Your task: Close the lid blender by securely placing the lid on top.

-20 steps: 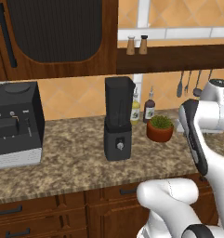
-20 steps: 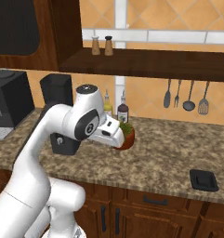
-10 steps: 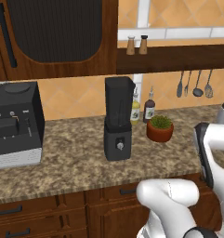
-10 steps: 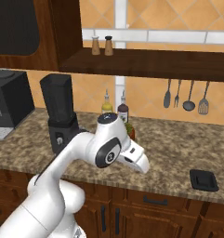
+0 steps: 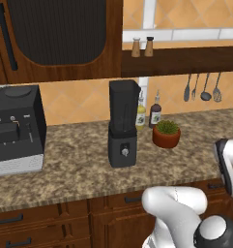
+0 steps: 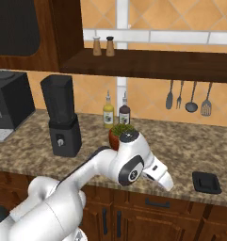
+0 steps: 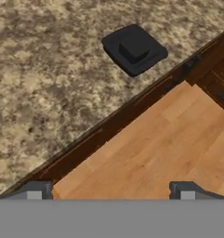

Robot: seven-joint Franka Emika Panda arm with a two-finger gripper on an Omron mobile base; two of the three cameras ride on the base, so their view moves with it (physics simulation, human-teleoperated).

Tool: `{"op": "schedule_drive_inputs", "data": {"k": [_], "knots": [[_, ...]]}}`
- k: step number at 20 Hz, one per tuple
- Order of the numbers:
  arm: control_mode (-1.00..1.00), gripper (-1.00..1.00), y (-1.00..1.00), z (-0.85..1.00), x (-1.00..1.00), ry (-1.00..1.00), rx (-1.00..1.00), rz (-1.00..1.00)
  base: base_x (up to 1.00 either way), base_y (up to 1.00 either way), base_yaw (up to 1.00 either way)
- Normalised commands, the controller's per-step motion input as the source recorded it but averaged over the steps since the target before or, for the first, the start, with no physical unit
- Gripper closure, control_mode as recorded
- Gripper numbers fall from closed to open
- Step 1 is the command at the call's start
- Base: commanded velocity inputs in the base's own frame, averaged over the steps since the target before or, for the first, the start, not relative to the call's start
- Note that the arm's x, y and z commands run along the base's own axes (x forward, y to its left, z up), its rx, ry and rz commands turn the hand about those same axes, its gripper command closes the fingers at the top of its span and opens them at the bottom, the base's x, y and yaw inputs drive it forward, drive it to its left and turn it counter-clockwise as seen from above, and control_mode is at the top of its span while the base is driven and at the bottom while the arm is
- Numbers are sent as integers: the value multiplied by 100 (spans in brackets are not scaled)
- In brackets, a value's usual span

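One lid (image 7: 134, 49) lies flat near your counter (image 7: 43, 83) edge; your gripper (image 7: 111, 193) hangs above, fingers spread, empty.

One blender (image 5: 123, 124) stood on the counter (image 5: 79, 169), along with one coffee machine (image 5: 16, 128), two bottles (image 6: 116, 109) and one potted plant (image 5: 166, 133). One black lid (image 6: 206, 182) lay near the counter's edge. Two shakers (image 5: 141, 46) sat on the shelf (image 6: 148, 63), and four utensils (image 6: 186, 95) hung on the wall.
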Motion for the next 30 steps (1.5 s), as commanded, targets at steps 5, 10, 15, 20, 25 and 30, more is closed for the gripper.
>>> {"op": "schedule_drive_inputs", "data": {"k": [5, 10, 15, 20, 25, 30], "knots": [[-100, -100, -80, -2, 19, 1, 0, -5, 0, 0, 0], [-100, -100, -68, 0, 21, 1, 1, 0, 0, 0, 0], [-100, -100, -51, 0, 22, 1, 7, 0, 0, 0, 0], [-100, -100, -48, 0, 38, 0, 12, 0, 0, 0, 0], [-100, -100, -40, 0, 48, 0, 14, 0, 0, 0, 0], [-100, -100, -34, -7, 47, 0, 10, 0, 0, 0, 0]]}}
